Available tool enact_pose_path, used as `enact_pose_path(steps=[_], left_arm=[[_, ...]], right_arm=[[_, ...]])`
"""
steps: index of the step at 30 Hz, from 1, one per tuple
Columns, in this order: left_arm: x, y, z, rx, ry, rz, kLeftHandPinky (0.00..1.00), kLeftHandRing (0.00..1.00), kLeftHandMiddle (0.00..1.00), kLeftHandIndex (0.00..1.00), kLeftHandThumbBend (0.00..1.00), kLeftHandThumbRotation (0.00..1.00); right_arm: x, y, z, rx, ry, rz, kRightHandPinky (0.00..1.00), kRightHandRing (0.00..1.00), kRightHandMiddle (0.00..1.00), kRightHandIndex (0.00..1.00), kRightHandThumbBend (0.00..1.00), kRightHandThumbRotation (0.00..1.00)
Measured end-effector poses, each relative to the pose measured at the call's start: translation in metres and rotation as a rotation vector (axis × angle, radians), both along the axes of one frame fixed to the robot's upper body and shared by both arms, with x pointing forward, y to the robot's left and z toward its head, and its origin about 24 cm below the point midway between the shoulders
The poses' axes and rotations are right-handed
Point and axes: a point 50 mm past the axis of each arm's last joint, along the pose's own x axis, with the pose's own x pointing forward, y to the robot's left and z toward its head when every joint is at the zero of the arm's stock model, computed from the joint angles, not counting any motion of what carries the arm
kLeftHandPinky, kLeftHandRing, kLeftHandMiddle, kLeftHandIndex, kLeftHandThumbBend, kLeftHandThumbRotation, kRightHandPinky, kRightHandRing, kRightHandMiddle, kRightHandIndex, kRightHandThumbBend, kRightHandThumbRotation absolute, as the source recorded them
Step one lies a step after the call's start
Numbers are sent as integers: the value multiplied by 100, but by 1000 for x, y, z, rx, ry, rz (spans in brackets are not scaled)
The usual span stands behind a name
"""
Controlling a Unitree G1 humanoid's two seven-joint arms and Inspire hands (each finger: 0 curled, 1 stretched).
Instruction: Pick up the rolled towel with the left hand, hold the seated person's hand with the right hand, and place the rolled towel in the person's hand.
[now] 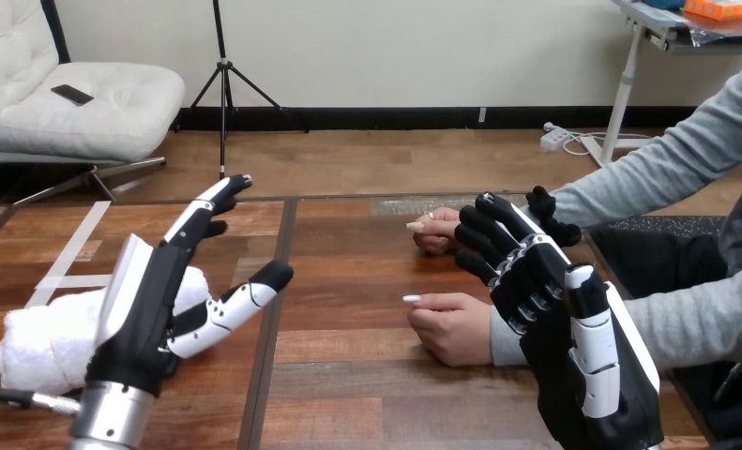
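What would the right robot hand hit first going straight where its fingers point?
Hard to say; the person's farther hand appears just ahead of the right robot hand, but depth is unclear, so it might pass above.

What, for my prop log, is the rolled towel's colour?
White; the rolled towel lies by the left hand, best seen in the head view.

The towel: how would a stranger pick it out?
Start at the wooden table and go to its near left edge. There, partly behind the robot's left hand, lies the towel. It is a soft white roll, unlike the hard black-and-white hand beside it.
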Motion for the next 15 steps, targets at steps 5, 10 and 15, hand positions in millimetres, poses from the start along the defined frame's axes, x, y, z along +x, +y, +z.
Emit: enact_pose_path(steps=[5,10,15], left_arm=[[5,6,0,36,13,16,80,88,91,88,76,70],[10,11,2,71,22,27,79,88,91,89,76,70],[15,16,3,102,36,42,79,89,91,89,75,70]], right_arm=[[0,0,0,0,0,0,91,92,90,90,58,100],[0,0,0,0,0,1,91,92,90,89,57,100],[0,0,0,0,-1,3,91,92,90,89,57,100]])
